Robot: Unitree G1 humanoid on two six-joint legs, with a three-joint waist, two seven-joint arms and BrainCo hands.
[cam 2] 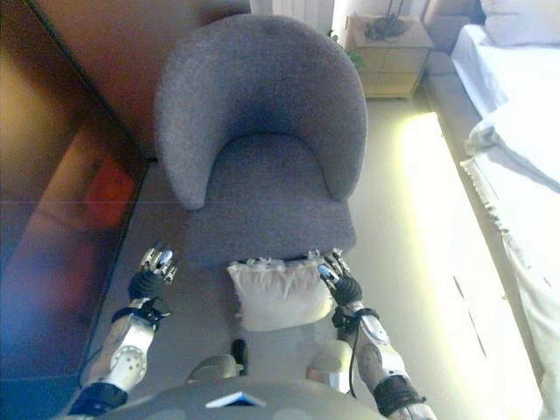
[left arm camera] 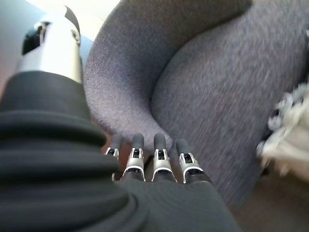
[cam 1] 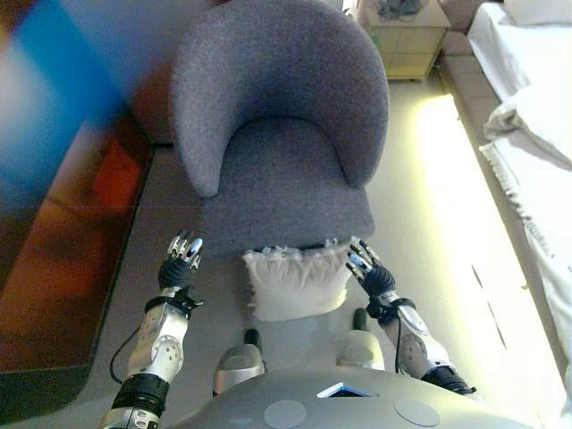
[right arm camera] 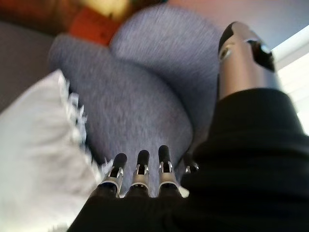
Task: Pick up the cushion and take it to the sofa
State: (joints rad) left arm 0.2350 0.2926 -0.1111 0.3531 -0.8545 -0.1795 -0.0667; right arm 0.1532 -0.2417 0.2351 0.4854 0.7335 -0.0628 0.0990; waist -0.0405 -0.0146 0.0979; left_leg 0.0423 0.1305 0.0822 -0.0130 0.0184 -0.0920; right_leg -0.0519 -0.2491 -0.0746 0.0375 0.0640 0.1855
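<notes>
Cushion [cam 1: 295, 281] leans on the floor against the grey armchair [cam 1: 277, 125], lower centre of frame, long axis crosswise. Right hand [cam 1: 365, 266], fingers straight, hovers above its edge; left hand [cam 1: 181, 259], also released, stands well apart.

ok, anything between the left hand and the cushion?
Nothing: only bare grey floor separates the left hand from the white cushion leaning against the armchair front. Clearest in the left eye view.

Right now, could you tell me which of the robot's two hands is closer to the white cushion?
The right hand: its fingers hover above the cushion's fringed corner, by the front of the grey armchair. The left hand hangs well clear of it over the floor.
</notes>
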